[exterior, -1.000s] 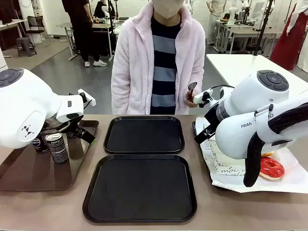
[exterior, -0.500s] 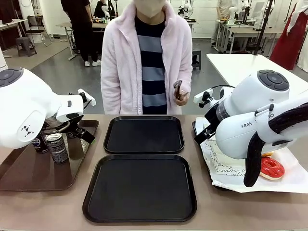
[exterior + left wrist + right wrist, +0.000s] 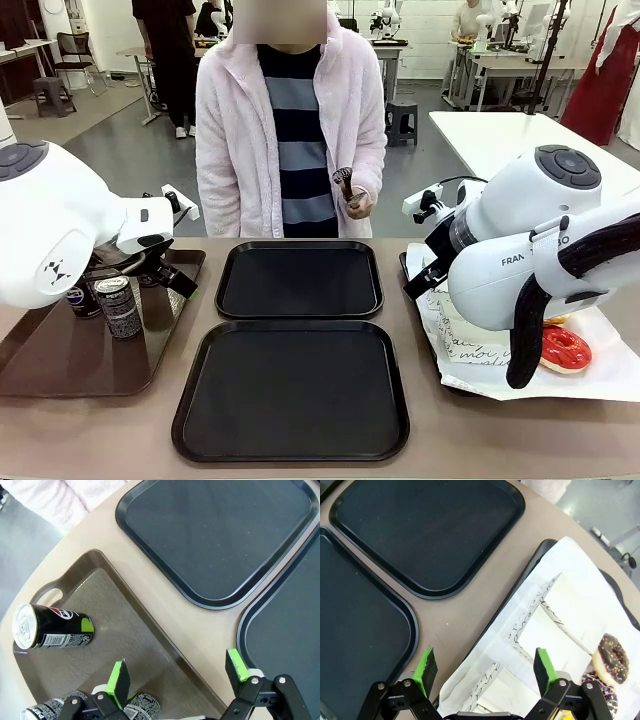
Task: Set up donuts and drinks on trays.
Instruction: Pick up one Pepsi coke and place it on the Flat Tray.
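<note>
Left pincer is hanging wide open with nothing between its green pads, hovering over the inner rim of the brown tray where the cans are standing. One black-green can is sitting apart near the tray's handle cut-out, and two more are showing just beneath one of the pincer's fingers. Right pincer is likewise gaping empty, poised above the near edge of the paper-lined tray. The white boxes are lying straight ahead of it, with a chocolate donut beyond them and a red-glazed donut resting on the paper.

Neither arm is shifting across the last second. What is changing is the person, who is drifting toward the robot's left along the far side of the tabletop, while the hand carrying a small dark object is staying at about the same height. I cannot tell what that object is.

The far tray and the near tray are lying bare in the middle, so the setting-up is apparently only beginning. With both pincers already spread over their supplies, each arm seems to be waiting to descend, the left on a can and the right on a box or donut.
</note>
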